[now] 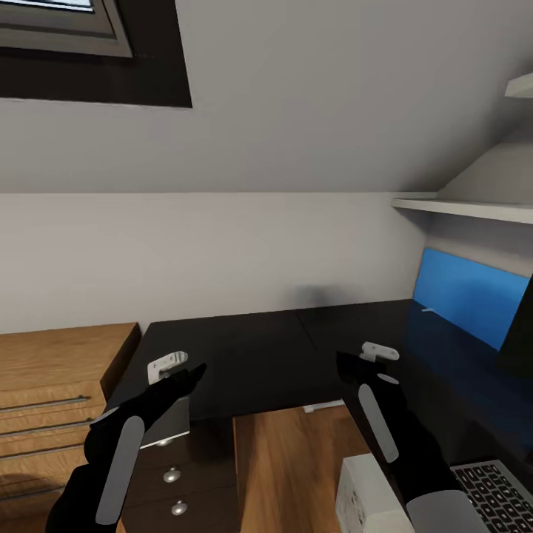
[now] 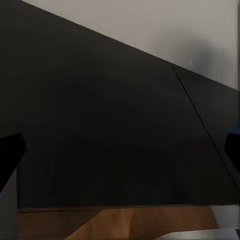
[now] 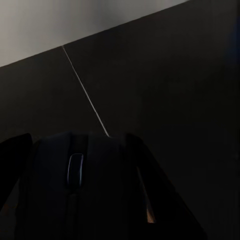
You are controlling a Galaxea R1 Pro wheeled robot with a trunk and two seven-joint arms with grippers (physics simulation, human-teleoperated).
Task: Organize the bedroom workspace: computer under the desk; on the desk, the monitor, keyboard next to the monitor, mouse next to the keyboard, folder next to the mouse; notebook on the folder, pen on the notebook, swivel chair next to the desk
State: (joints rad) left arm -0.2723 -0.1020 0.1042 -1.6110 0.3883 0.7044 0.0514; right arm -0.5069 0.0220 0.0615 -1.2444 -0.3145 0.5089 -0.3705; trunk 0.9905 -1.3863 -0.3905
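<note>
The glossy black desk (image 1: 252, 355) fills the middle of the head view, and both arms reach over its near edge. My right gripper (image 1: 349, 368) is shut on the small black mouse (image 3: 75, 175), held above the desk top (image 3: 175, 75) with its scroll wheel showing between the fingers. My left gripper (image 1: 194, 374) is open and holds nothing; its fingertips (image 2: 10, 152) stand wide apart over the bare top (image 2: 100, 100). The keyboard (image 1: 497, 494) lies at the lower right. The white computer (image 1: 366, 492) stands beside it, lower down. The monitor's dark edge (image 1: 520, 333) shows at the right. A thin white pen (image 1: 428, 309) lies near the blue panel.
A light wood drawer unit (image 1: 52, 377) stands left of the desk. Black drawers (image 1: 176, 477) sit under the desk's left end. A blue back panel (image 1: 466, 292) and a white shelf (image 1: 466, 209) line the right side. Wood floor (image 1: 296, 459) shows in the desk's inner corner.
</note>
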